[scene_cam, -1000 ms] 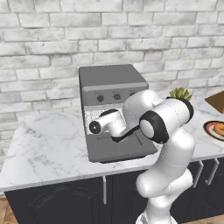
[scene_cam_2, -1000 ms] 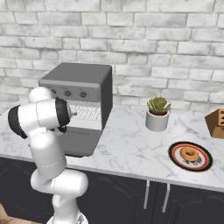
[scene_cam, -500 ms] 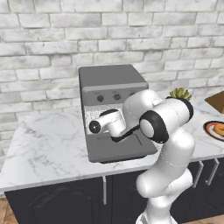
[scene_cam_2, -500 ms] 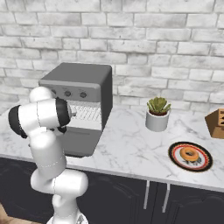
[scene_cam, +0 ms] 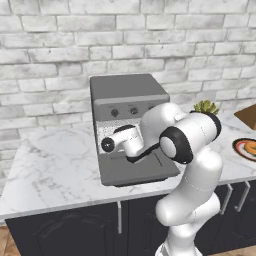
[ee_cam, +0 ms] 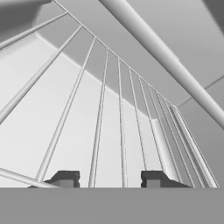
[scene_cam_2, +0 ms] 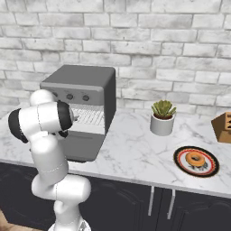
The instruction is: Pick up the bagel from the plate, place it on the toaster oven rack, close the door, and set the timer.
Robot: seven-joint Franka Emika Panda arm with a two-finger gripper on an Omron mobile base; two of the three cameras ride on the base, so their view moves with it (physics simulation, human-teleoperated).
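Observation:
The orange-brown bagel (scene_cam_2: 196, 159) lies on the round dark plate (scene_cam_2: 177, 159) at the right of the counter, far from the arm; it also shows as the bagel (scene_cam: 247, 148) at the picture's right edge. The grey toaster oven (scene_cam_2: 83, 76) stands with its door (scene_cam: 135, 172) folded down flat. My hand reaches into the oven mouth just above the toaster oven rack (scene_cam_2: 92, 116). In the hand view my gripper (ee_cam: 109, 179) hovers low over the rack (ee_cam: 100, 109). Its fingertips (ee_cam: 65, 178) stand apart, with wires running away between them. Nothing shows clamped.
A potted plant (scene_cam_2: 162, 118) stands on the marble counter between oven and plate. A wooden knife block (scene_cam_2: 223, 127) sits at the far right. A brick wall backs the counter, with dark cabinets below. Oven knobs (scene_cam: 132, 111) line the front panel above the opening.

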